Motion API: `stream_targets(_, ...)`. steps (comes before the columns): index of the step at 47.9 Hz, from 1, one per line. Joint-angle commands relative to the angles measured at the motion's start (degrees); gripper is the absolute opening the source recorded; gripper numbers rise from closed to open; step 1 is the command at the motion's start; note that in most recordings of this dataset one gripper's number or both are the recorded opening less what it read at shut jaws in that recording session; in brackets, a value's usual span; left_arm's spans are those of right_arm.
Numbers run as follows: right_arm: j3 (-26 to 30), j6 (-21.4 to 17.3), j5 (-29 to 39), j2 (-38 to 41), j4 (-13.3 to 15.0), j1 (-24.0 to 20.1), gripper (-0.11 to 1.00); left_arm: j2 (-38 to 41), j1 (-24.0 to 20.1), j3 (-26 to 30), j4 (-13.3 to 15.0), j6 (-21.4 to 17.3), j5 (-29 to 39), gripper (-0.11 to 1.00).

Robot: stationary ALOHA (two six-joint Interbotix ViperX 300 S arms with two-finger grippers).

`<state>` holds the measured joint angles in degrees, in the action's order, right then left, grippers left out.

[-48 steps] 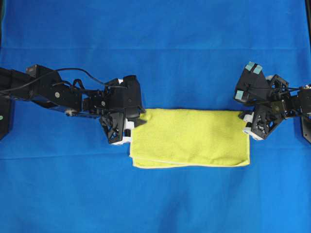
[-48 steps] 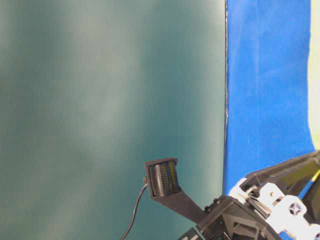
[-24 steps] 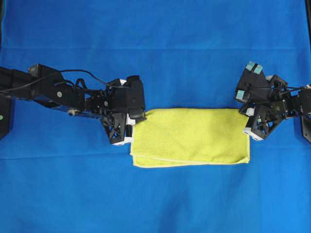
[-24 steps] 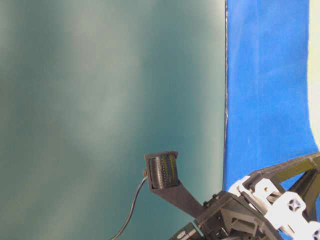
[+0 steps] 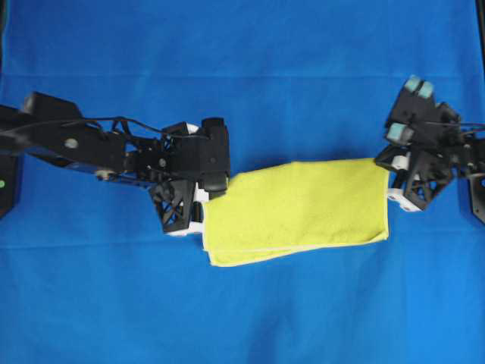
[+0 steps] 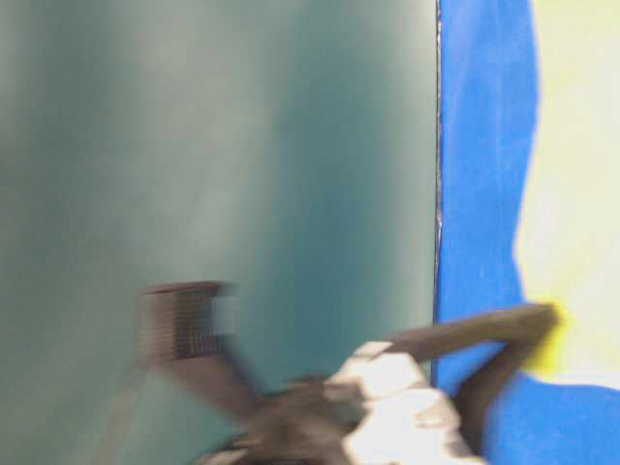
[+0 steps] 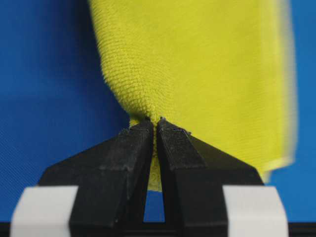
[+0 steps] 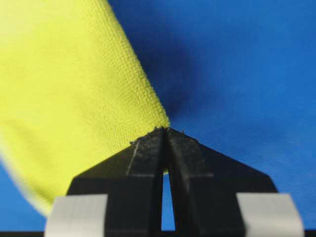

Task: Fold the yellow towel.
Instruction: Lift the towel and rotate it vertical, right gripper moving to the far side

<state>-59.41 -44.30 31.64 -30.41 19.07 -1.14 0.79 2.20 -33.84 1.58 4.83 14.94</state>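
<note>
The yellow towel (image 5: 297, 212) lies folded in half as a wide strip on the blue cloth, its far edge raised and slanting up to the right. My left gripper (image 5: 214, 187) is shut on the towel's far left corner; in the left wrist view the black fingertips (image 7: 154, 124) pinch the yellow terry (image 7: 197, 64). My right gripper (image 5: 385, 168) is shut on the far right corner; in the right wrist view the jaws (image 8: 165, 132) close on the towel's corner (image 8: 69, 94). The table-level view shows the towel (image 6: 576, 184), blurred.
The large blue cloth (image 5: 250, 68) covers the whole table. Both black arms reach in from the left (image 5: 83, 144) and right (image 5: 462, 152) edges. A teal wall (image 6: 213, 145) fills the table-level view beside the blue cloth's edge.
Both grippers have lifted the towel's far corners; the right one moved up and back, so the far edge now slants. The left arm shifted slightly. The table-level view is now motion-blurred.
</note>
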Motion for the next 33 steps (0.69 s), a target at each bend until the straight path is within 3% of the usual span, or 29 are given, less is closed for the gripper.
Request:
stream_targets(1,2.90,0.09,4.39,-3.87,0.00,-1.05,0.01,-4.75,1.05,2.55,-0.09,-0.26,2.55,0.04)
stream_targets(7,4.83,0.00,8.53,-7.73,0.00,-2.55,0.01,-6.94,1.41,3.52,-0.09,-0.70,4.39,0.04)
stream_targets(20,5.01,-1.14,8.53,-7.65,1.58,-2.20,0.01,-8.53,1.76,3.25,-0.09,-0.70,4.57,0.04)
stream_targets(26,5.19,-2.37,8.53,-6.59,3.52,0.53,0.01,-8.35,2.90,3.43,-0.09,-0.70,3.52,0.04)
stream_targets(33,5.98,-2.72,8.44,-4.31,7.91,7.21,0.01,-7.56,5.01,3.78,-0.09,-1.14,-2.02,0.04)
